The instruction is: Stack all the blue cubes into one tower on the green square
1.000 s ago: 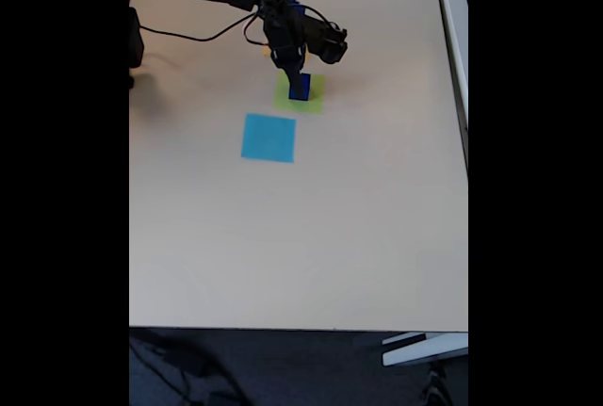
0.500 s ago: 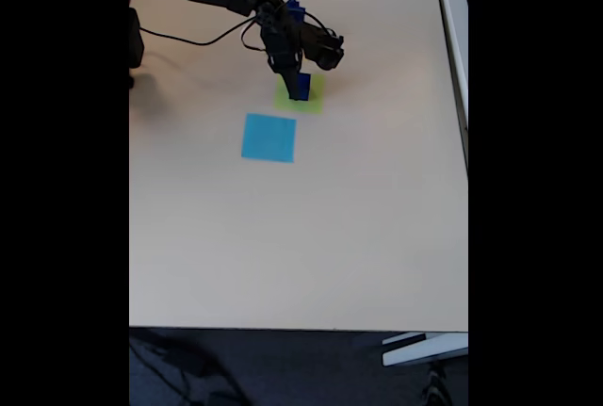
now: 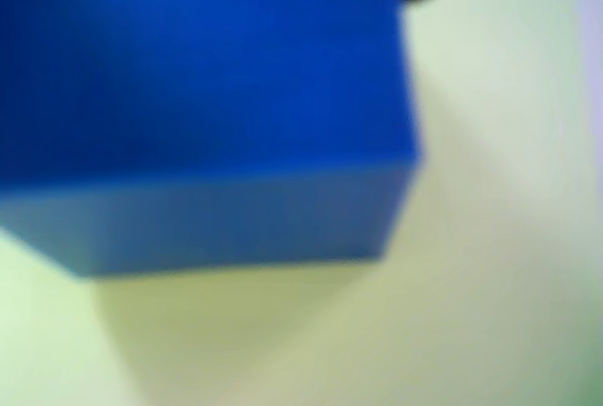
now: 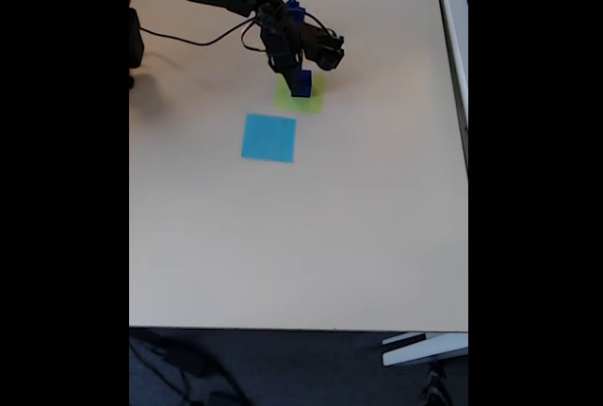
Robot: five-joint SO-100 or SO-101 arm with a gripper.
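Now my hand (image 4: 298, 74) is at the blue cube (image 3: 203, 105) over the green square (image 4: 300, 95), grip unclear; opening crookedly could tip it off.

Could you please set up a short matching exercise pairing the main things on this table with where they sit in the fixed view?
Things:
1. blue cube
2. green square
3. light blue square
4. pincer

Places:
A. flat on the bare table, nearer the camera
B. on the green patch
C. right at the cube, coming from above
D. beneath the cube

Pairs: 1-B, 2-D, 3-A, 4-C
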